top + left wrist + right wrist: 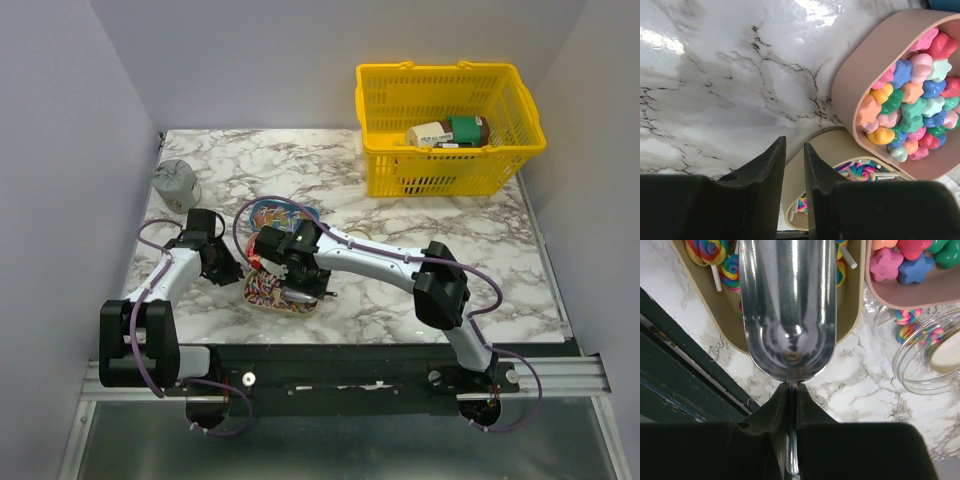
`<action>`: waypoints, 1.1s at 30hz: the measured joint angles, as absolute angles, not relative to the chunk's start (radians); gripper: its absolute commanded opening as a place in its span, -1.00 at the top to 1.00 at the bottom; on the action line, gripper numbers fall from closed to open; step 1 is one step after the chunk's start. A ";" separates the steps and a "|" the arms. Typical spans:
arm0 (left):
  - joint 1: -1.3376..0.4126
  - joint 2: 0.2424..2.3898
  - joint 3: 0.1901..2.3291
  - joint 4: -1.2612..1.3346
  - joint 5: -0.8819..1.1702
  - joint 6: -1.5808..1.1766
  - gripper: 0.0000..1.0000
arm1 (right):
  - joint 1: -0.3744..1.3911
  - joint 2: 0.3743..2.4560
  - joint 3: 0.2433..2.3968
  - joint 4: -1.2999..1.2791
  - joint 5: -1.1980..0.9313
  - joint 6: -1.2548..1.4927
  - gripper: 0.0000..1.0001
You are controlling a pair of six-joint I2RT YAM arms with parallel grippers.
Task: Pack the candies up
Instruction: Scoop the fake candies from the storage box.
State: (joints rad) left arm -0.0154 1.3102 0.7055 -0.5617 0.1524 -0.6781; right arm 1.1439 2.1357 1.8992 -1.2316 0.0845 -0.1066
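Lollipop candies point(700, 250) in beige tray point(720, 320), sticks at mixed angles

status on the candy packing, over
left gripper nearly closed at beige tray rim, grip unclear. right gripper shut on scoop handle, scoop empty over beige tray. candies in both trays. nothing blocking the scoop.
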 measured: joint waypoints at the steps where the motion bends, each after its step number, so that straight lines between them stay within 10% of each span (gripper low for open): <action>1: -0.015 1.310 0.706 -0.561 0.157 -0.678 0.45 | 1.144 2.136 1.899 -1.230 0.084 -0.107 0.99; 33: -0.022 1.335 0.706 -0.499 0.218 -0.678 0.65 | 1.138 2.136 1.880 -1.066 -0.036 -0.222 0.99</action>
